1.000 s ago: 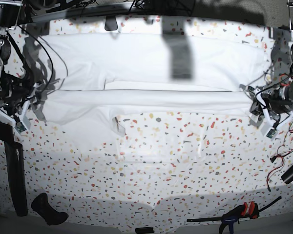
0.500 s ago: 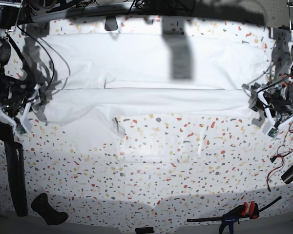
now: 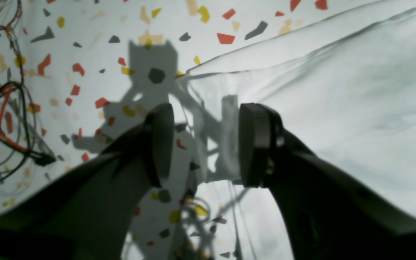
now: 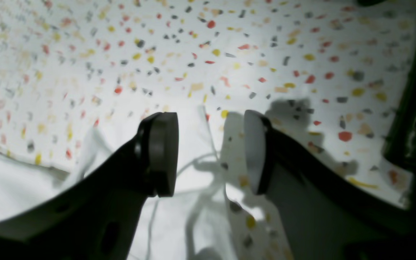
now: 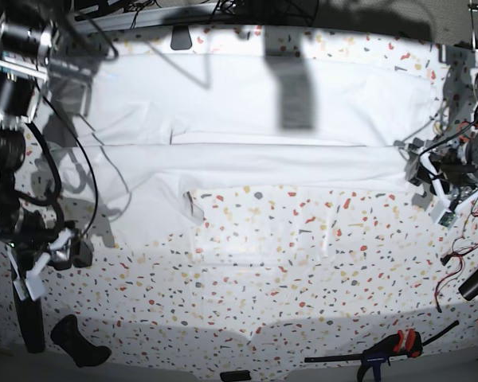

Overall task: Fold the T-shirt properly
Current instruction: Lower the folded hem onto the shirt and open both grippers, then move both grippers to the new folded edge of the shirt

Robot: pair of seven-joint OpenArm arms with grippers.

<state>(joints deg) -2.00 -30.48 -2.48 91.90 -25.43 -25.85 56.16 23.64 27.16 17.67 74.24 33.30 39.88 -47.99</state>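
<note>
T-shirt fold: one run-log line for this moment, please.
large white cloth T-shirt: flat, one lengthwise fold | left claw: open, empty, at shirt edge | right claw: open, empty

I see a white table (image 5: 303, 263) with little red, yellow and gray specks. The big white T-shirt (image 5: 247, 135) lies flat across its far half. A clamp (image 5: 386, 350) lies at the near edge.

We lose the large plain white cloth T-shirt (image 5: 247, 111) at its far edge under dark shadow bands, and the right wrist view runs blurred
</note>
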